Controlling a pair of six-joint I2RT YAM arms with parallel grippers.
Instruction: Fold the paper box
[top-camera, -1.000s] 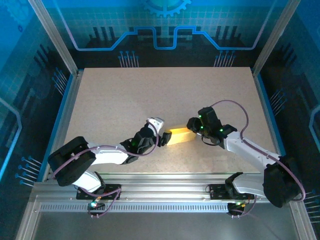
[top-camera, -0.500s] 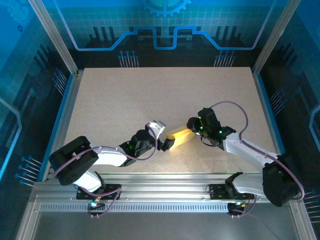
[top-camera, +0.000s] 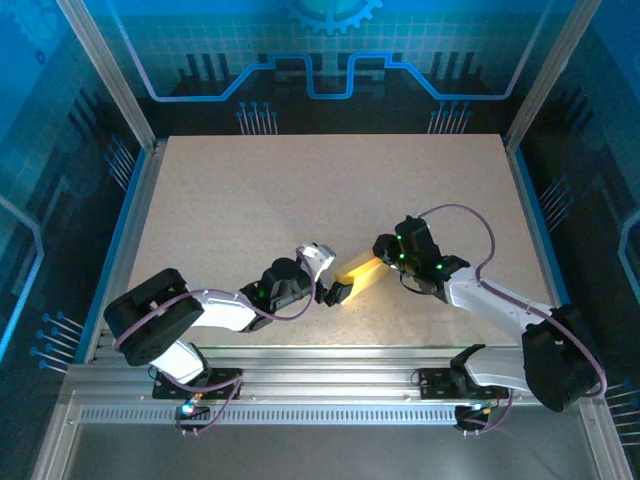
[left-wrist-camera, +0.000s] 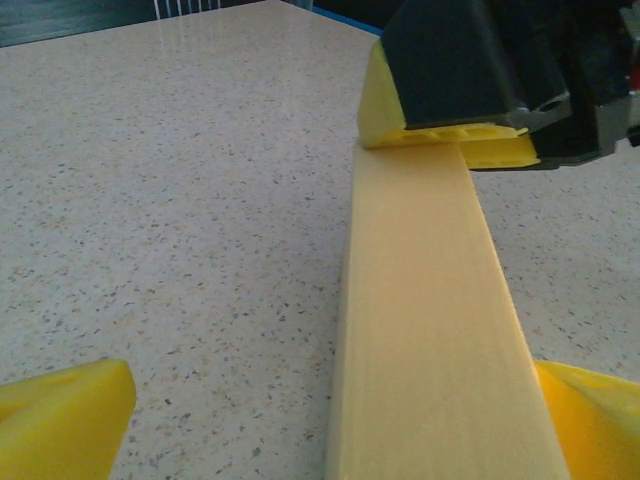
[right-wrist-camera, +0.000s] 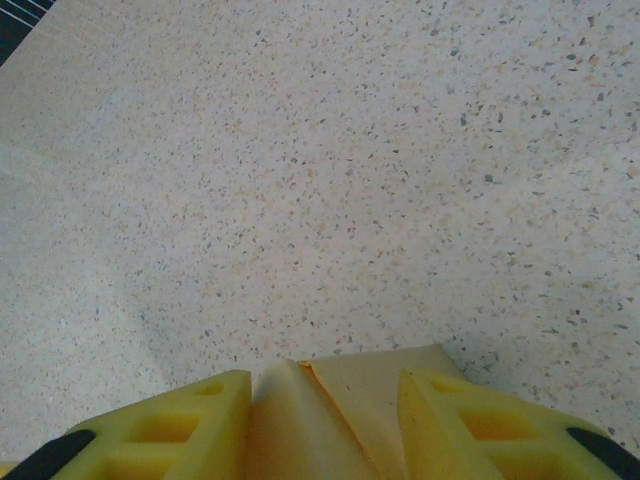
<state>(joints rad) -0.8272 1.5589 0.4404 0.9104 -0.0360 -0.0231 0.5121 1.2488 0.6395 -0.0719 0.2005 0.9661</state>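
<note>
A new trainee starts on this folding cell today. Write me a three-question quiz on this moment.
1. Which gripper is gripping the paper box?
2. True or false: the left gripper is clamped on the box.
3. What form is the card in? A: a flat blank spread on the table. B: a long rectangular box. C: a crumpled ball.

Key
1. The right gripper, holding one end between its pads.
2. False. It stands wide open, straddling the other end.
3. B.

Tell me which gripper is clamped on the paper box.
The right gripper: it pinches one end of the paper box, while the left gripper stands wide open around the other end.
</note>
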